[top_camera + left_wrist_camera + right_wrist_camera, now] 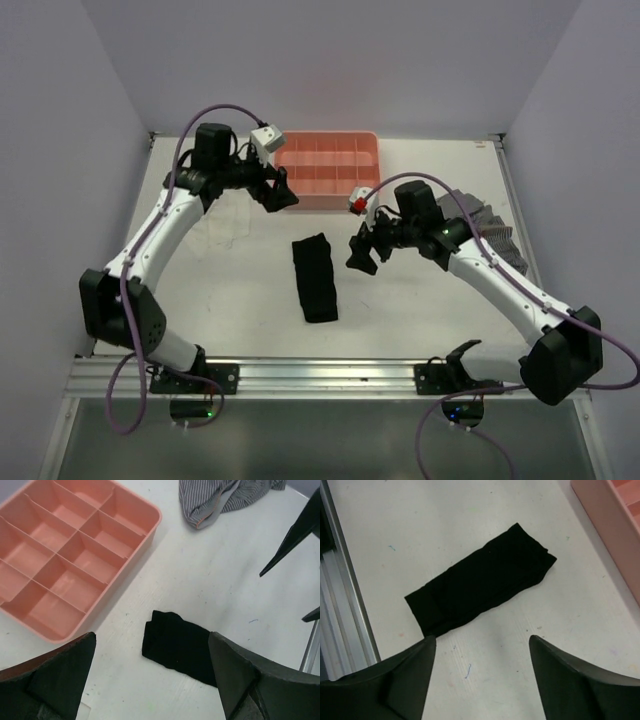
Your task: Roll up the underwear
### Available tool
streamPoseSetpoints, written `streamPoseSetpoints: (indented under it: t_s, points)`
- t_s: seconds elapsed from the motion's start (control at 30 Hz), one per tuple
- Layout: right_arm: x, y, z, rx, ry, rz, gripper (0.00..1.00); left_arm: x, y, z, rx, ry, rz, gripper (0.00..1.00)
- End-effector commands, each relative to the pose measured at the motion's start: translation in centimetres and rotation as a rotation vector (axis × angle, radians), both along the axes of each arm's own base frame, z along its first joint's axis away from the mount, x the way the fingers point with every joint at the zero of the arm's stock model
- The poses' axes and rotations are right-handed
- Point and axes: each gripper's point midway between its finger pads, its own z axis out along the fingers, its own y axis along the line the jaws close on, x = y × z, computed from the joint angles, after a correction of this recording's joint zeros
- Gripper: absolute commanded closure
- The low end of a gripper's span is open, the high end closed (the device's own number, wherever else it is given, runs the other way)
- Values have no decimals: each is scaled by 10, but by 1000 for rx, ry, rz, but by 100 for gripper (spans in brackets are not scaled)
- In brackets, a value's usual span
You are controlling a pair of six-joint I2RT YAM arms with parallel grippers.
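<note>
The underwear lies on the white table as a narrow black folded strip, its long side running near to far. It also shows in the left wrist view, underwear, and in the right wrist view, underwear. My left gripper hangs open above the table near the pink tray, well clear of the fabric; its fingers stand wide apart with nothing between them. My right gripper is open just right of the strip's far end, holding nothing, with bare table between its fingertips.
A pink tray with several empty compartments stands at the back centre. A grey striped cloth lies at the right behind my right arm, also seen as the cloth. A metal rail runs along the near edge.
</note>
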Motion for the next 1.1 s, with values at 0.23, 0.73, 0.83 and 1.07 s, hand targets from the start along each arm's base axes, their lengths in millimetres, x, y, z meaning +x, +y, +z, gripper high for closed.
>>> streamPoseSetpoints:
  t_s: [0.23, 0.73, 0.83, 1.07]
  points:
    - [12, 73, -9, 214, 138, 153, 57, 18, 42, 46, 0, -314, 209, 0]
    - [67, 97, -125, 459, 693, -134, 77, -62, 47, -24, 61, -157, 71, 32]
    - [65, 92, -153, 474, 774, -198, 79, -72, 43, -38, 55, -125, 33, 35]
    - [81, 96, -200, 555, 919, -446, 85, -67, 57, -72, 142, -73, 87, 37]
